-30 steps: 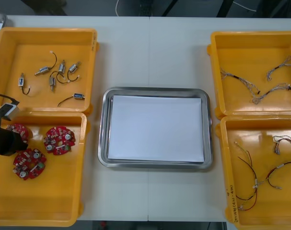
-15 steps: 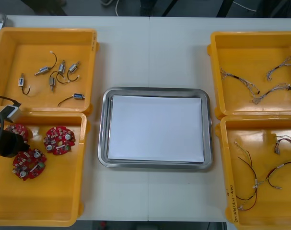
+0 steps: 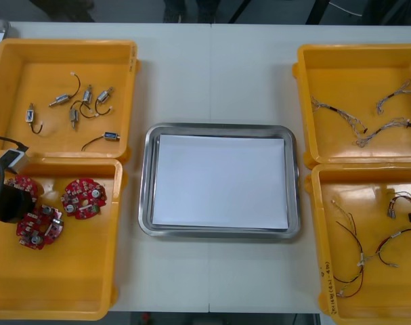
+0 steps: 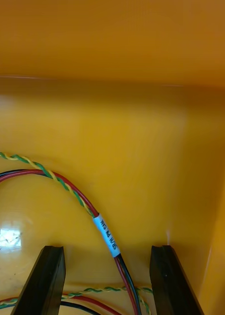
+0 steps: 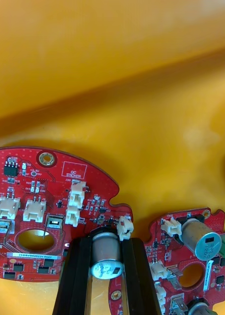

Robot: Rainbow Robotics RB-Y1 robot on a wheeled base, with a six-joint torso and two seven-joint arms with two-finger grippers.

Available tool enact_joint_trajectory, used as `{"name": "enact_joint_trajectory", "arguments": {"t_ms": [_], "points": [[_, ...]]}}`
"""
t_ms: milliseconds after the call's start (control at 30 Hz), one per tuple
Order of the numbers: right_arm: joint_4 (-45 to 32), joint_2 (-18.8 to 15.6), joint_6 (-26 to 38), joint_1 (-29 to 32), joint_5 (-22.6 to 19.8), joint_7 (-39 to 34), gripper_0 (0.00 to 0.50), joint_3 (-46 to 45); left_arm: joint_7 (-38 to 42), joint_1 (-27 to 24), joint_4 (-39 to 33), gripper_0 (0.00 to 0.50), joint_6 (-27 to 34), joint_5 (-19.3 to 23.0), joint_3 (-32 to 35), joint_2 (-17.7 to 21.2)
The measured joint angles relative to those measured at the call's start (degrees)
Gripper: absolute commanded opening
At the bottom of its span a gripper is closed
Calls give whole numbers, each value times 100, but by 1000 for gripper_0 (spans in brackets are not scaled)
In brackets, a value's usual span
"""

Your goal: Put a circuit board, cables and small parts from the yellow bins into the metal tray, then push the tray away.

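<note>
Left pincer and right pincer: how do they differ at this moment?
The left pincer is shut on a circuit board, gripping its silver cylinder; the right pincer is open, holding nothing. The left pincer is in the left near yellow bin; the right pincer straddles a red and yellow cable in the right near yellow bin. Both are low inside bins.

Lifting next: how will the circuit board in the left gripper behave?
Left gripper pinches only a silver cylinder on the red circuit board: probably stiff and light, but may tilt. The smooth cylinder could slip or bend. Right gripper hangs over a red and yellow cable.
</note>
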Motion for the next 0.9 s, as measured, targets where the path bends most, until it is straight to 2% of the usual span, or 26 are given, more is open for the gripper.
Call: {"name": "enact_joint_trajectory", "arguments": {"t_ms": [333,633,733,800,867,900], "points": [[6,-6,-35,-8,-14,0,500,37,0,0,-84,0,66,151,9,138],[103,-33,-134,-28,-68,0,500,38,0,1,-561,1,804,367,475,169],[110,-35,-135,-36,-74,0,428,38,0,1,-787,0,1024,436,657,169],[118,-35,-137,-43,-80,0,350,38,0,1,-941,1,1167,472,739,169],[123,-37,-137,-50,-83,1,253,38,0,1,-1114,0,1308,503,794,169],[125,-38,-137,-53,-85,1,169,38,0,1,-1199,1,1369,514,812,169]]}}
